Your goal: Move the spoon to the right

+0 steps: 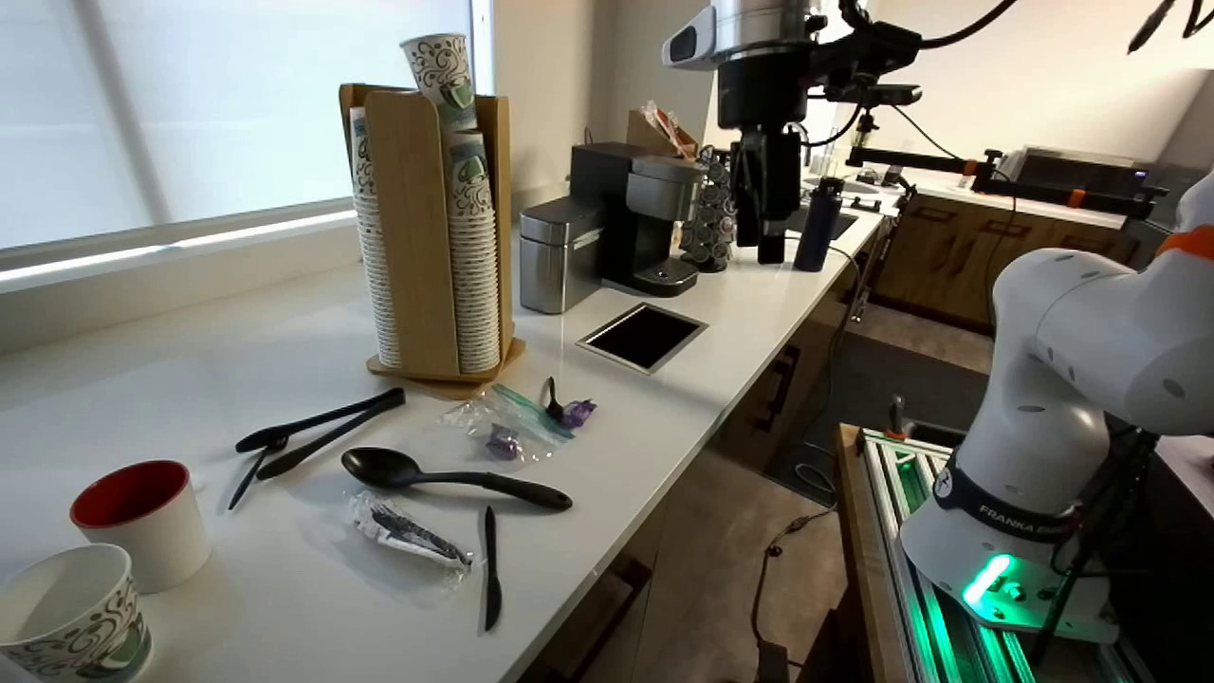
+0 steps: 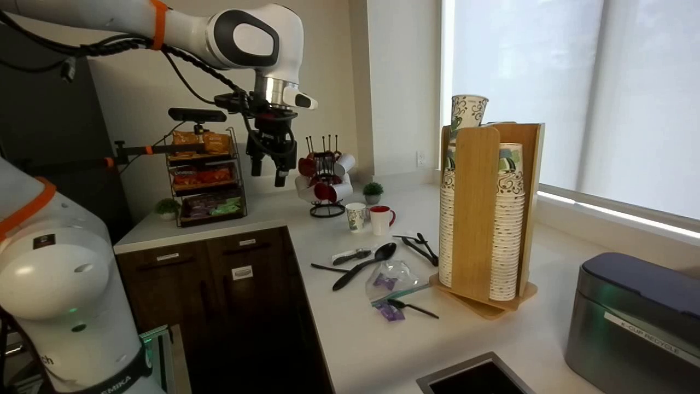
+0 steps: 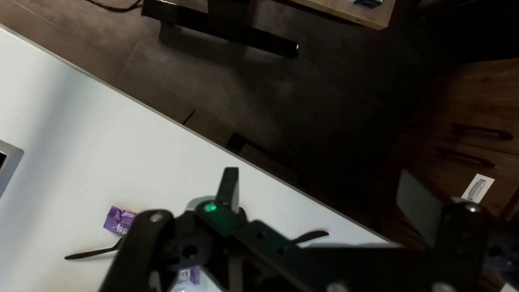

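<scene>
One bin [image 2: 607, 345] reads "K-CUP RECYCLE", the arm's base [image 1: 1005, 533] "FRANKA EMIKA". The gripper [image 3: 324, 197] is spread wide, holding nothing. The spoon [image 1: 455, 477] lies on the counter [image 1: 645, 413] between a plastic bag [image 1: 486, 415] and wrapped cutlery [image 1: 410, 533].

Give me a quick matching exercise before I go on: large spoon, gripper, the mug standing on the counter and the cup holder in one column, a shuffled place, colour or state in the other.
Things
1. Large spoon
2. Gripper
3. Mug
4. Cup holder

Place, colour or state
A. open, in the air, holding nothing
B. wooden, loaded with stacked paper cups
C. all black, lying on the counter
D. white outside, red inside

Pairs: 1-C, 2-A, 3-D, 4-B
</scene>
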Action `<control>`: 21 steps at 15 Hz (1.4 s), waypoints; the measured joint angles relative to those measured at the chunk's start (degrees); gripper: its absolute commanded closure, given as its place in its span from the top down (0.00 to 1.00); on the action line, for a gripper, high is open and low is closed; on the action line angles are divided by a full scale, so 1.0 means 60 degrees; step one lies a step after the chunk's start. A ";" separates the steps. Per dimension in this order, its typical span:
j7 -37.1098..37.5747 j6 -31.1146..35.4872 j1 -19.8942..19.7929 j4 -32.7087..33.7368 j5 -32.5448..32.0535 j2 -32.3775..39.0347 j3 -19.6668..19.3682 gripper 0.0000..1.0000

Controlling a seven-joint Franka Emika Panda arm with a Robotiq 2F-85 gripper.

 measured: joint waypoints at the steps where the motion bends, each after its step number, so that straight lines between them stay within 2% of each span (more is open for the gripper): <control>1: 0.0000 0.0000 0.0000 0.0000 0.0000 0.0000 0.0000 1.00; 10: 0.0123 0.0053 -0.0053 0.0000 -0.0001 -0.0004 0.0051 1.00; 14: 0.1533 0.2186 -0.0238 -0.0163 -0.0475 0.0155 0.0901 1.00; 18: 0.3431 0.4229 -0.0566 -0.0169 -0.2234 0.1331 0.2060 1.00; 21: 0.4985 0.4258 -0.0882 0.0149 -0.3279 0.2388 0.2517 1.00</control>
